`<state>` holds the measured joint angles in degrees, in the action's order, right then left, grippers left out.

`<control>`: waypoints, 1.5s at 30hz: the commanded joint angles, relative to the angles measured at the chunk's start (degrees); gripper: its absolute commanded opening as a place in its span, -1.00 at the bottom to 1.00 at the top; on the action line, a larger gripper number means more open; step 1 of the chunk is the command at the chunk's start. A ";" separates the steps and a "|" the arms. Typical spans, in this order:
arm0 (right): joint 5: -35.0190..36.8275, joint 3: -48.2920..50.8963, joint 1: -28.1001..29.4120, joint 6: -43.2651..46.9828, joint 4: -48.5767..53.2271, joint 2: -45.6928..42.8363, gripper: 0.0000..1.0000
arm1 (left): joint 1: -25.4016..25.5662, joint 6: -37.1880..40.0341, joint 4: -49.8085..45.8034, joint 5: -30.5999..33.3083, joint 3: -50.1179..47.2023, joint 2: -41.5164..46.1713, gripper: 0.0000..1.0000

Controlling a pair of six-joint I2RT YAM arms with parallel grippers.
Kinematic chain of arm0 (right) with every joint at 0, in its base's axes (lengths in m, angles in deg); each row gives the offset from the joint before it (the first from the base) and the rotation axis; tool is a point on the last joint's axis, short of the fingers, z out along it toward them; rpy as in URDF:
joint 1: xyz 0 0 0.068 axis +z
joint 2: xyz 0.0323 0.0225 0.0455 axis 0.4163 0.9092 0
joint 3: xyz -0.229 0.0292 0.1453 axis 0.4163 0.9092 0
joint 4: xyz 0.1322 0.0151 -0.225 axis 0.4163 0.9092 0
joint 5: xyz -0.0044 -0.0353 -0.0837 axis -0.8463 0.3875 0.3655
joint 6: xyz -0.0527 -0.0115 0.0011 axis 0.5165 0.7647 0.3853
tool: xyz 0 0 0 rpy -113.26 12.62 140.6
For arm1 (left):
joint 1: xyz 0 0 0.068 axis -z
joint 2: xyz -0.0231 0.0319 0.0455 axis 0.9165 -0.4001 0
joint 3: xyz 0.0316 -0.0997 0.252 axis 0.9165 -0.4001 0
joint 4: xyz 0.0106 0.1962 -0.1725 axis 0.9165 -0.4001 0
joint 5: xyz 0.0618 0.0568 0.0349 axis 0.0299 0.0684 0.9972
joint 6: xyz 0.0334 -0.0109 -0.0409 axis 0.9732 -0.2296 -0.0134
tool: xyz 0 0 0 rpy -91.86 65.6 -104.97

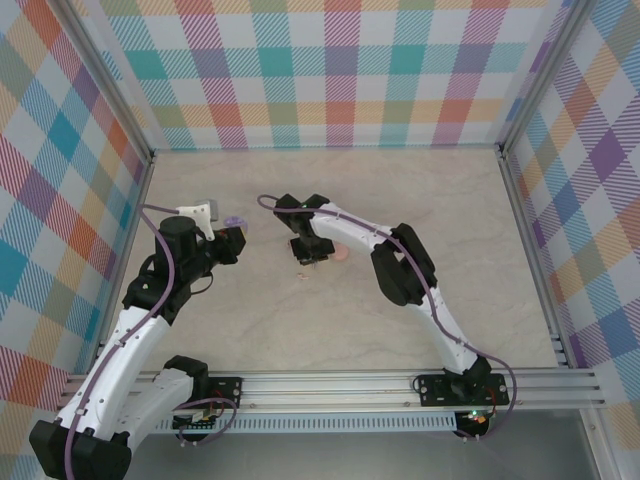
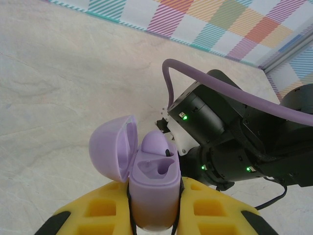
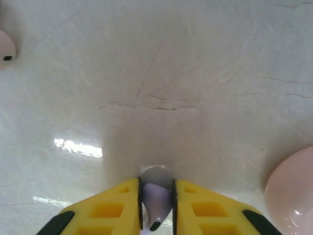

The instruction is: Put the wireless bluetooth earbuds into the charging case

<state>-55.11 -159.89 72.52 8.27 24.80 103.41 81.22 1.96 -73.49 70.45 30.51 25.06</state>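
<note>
**Both grippers hold purple pieces**

The left gripper [image 2: 154, 198] is clamped tight on the purple charging case [image 2: 152, 178]. Its lid [image 2: 110, 147] stands open, with a seated earbud [image 2: 155, 144] in one socket and the other socket bare. The right gripper [image 3: 156, 186] pinches a second purple earbud [image 3: 155, 198] close over the table [image 3: 156, 73]. A pink earbud [image 3: 5, 49] lies well apart.

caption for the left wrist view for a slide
Left gripper clamps the open purple case, one earbud seated, one slot empty.

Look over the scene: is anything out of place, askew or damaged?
Nothing looks damaged or spilled. The purple case is open with one socket empty; the right jaws grip a purple earbud, and a pink earbud lies loose on the table.
</note>
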 commanded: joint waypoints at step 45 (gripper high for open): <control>-29.99 38.58 -9.50 14.25 -37.45 -55.22 -0.58 | 12.44 28.69 39.59 -25.37 -12.85 -13.89 -1.00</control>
<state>-82.69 -120.74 61.94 18.74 -11.54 49.69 92.52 26.31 -34.59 47.46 15.26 11.42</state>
